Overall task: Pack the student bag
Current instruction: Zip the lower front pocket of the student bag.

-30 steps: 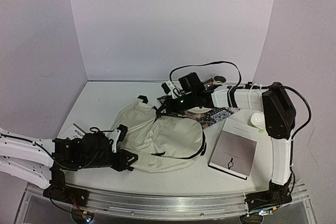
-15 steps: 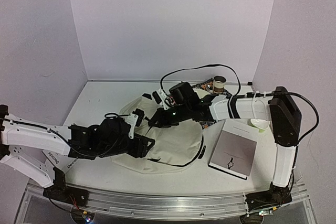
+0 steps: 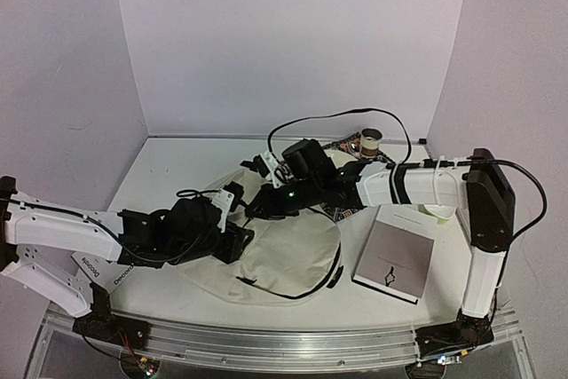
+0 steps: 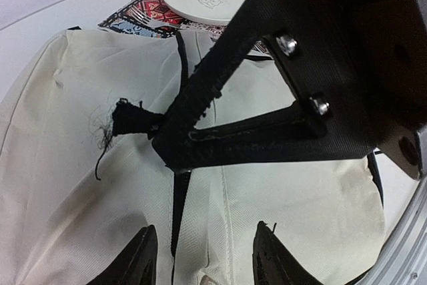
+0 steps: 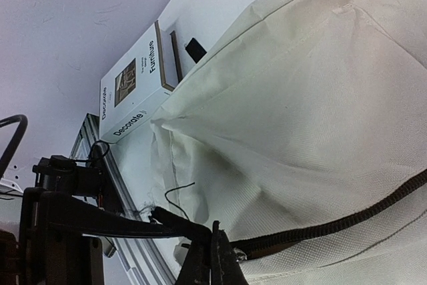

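Free to pass over bare table [image 3: 182, 166] at far left. Blocked mid-table by bag [image 3: 293, 255], with left gripper [image 3: 241, 241] low over its left part and right gripper [image 3: 257, 206] pinched near its middle. Barred along far right by right arm [image 3: 399, 185], cup [image 3: 370, 139] behind. Hemmed near right by grey book [image 3: 395, 259], near left by Decorate book [image 3: 93, 271].

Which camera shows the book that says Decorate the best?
The right wrist view. There the Decorate book lies next to the student bag with its cover and title readable. The top view shows only a bit of it poking out from under the left arm. The left wrist view doesn't show it.
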{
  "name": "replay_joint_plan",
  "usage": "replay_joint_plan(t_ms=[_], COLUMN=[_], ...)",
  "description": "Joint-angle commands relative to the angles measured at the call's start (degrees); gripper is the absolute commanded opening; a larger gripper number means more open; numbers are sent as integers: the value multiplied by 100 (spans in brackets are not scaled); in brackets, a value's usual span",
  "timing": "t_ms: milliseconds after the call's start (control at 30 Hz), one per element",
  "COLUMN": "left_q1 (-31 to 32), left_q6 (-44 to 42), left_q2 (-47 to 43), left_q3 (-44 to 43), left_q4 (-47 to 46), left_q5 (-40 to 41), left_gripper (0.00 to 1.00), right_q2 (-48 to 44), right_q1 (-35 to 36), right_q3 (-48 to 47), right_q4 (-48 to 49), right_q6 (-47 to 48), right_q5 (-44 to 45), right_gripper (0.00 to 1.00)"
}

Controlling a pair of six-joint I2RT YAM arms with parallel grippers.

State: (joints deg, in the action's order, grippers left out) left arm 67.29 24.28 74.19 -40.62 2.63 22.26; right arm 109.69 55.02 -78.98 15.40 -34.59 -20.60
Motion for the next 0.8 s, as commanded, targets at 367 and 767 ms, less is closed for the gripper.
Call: replay_joint_plan(t_ms=[367, 767], left_q1=[-201, -161], left_q6=[-501, -358], left_q2=[588, 36], left_q3=[16, 584], left_q4=[-620, -545], left_q5=[-189, -1965], left_gripper=[21, 0], right_q2=[-507, -398], right_q1=[44, -441], right_q3=[-12, -74], right_q4=[231, -178], right_q6=[-230, 41], right_q5=[115, 1291], right_gripper=[0, 0])
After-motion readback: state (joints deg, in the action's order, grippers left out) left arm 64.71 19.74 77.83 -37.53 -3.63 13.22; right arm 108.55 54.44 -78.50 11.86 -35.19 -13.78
